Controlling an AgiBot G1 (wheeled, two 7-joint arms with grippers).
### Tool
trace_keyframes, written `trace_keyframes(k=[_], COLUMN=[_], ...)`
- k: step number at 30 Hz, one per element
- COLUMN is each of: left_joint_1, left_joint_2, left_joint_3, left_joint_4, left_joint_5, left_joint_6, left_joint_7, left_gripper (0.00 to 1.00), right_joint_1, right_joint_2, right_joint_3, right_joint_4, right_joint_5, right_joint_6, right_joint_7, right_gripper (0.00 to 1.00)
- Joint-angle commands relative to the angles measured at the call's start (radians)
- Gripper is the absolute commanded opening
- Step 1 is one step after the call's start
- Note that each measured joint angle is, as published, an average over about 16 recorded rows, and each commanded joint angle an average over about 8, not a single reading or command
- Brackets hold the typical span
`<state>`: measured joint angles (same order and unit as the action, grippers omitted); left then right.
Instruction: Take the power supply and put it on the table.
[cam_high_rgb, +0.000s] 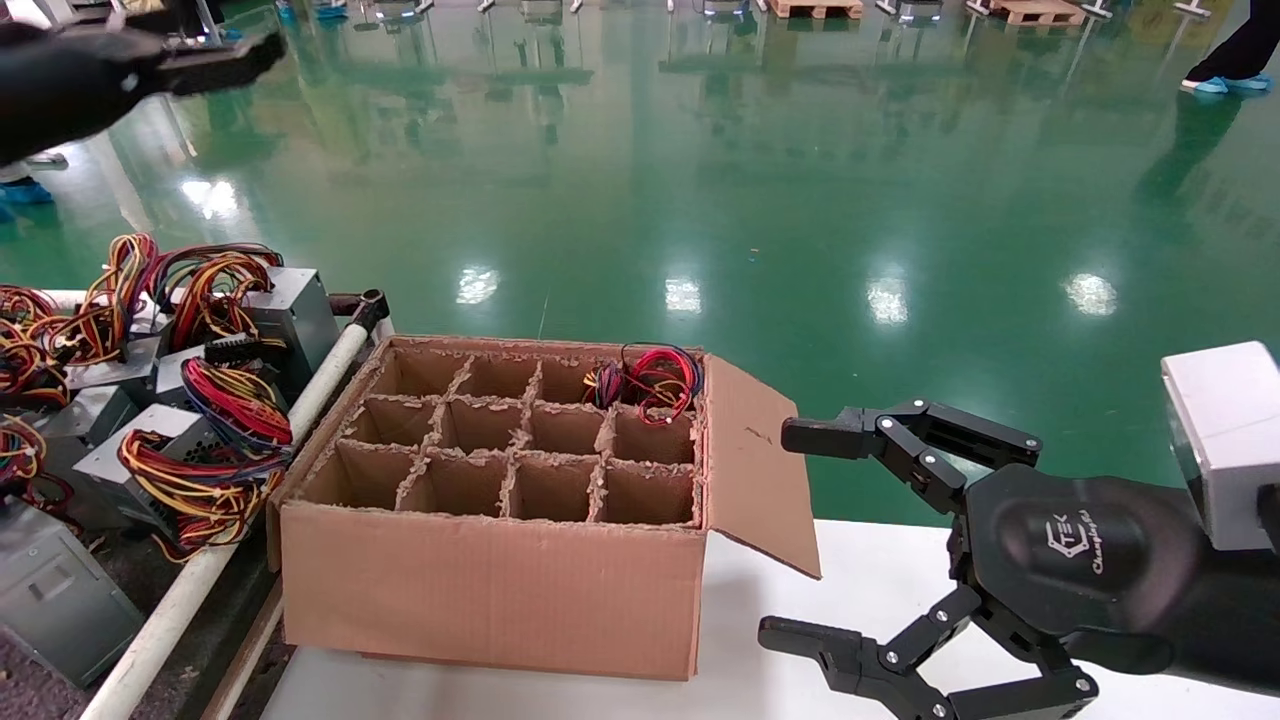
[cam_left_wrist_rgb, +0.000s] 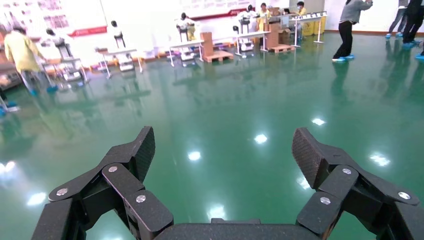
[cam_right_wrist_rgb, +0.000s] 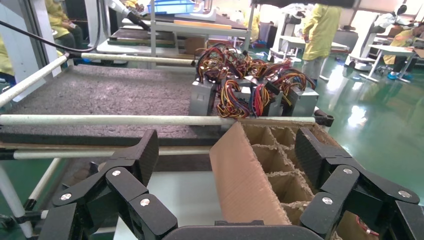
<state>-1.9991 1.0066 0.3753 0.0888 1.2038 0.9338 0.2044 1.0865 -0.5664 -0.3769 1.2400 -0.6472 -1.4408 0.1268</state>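
Broadly, the green floor fills the far part of the scene, with a smooth white tabletop at the near right. On the left lies the table, a dark grey gritty surface edged by a long white pipe rail with a black end fitting. A brown cardboard box with dividers stands on the white tabletop, just beside that rail, its right flap folded outward. Most of its cells look empty from the head view; in the far right cell sits the power supply, of which only the bundle of red, blue and black wires shows above the dividers. Several other grey metal units with red, yellow and black wire bundles are already on the table at the left, crowded together near the rail.

The right gripper hovers over the white tabletop, just right of the box's open flap, fingers spread wide and holding nothing; its wrist view looks along the flap toward the table. The left gripper is raised at the far left, well apart from the box, also spread wide and empty, facing out over the green floor.
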Motion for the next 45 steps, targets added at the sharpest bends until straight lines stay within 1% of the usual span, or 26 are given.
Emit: trace_keyframes(k=[1, 6, 11, 45], left_joint_1=[0.008, 0.017, 0.064, 0.577], left_joint_2=[0.038, 0.076, 0.072, -0.206], left_joint_3=[-0.002, -0.003, -0.011, -0.061], left_joint_4=[-0.03, -0.062, -0.13, -0.871], left_joint_5=[-0.004, -0.007, -0.035, -0.296], left_joint_6=[-0.055, -0.053, -0.027, 0.324], left_joint_7=[-0.006, -0.031, -0.058, -0.257], left_gripper=[1.0, 1.0, 1.0, 1.0], right_joint_1=[0.0, 0.0, 0.0, 0.0], right_joint_2=[0.0, 0.0, 0.0, 0.0], right_joint_3=[0.0, 0.0, 0.0, 0.0], right_joint_4=[0.0, 0.0, 0.0, 0.0], right_joint_5=[0.0, 0.0, 0.001, 0.001], right_joint_6=[0.0, 0.0, 0.0, 0.0], right_joint_7=[0.0, 0.0, 0.0, 0.0], right_gripper=[1.0, 1.0, 1.0, 1.0])
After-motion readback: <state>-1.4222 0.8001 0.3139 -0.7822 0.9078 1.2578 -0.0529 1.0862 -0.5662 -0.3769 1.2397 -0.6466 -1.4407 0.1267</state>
